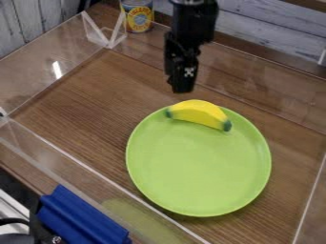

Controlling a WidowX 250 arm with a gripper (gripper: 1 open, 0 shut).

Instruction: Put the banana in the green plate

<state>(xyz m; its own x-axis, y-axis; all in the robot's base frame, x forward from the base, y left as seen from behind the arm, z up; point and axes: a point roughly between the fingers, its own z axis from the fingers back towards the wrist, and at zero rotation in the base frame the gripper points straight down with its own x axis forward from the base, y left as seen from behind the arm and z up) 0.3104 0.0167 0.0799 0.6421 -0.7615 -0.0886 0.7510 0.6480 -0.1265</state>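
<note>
The yellow banana [200, 114] with its dark green tip lies on the far part of the lime-green plate [197, 172], close to the rim. The plate rests on the wooden table. My black gripper [182, 86] points down just behind and above the banana's left end, apart from it. Nothing shows between its fingers. The dark fingers blur together, so whether they stand open or shut is unclear.
Clear plastic walls [51, 67] enclose the wooden work surface on the left, front and right. A yellow can [137, 14] stands at the back behind the wall. A blue object [76, 224] lies outside the enclosure at the bottom left.
</note>
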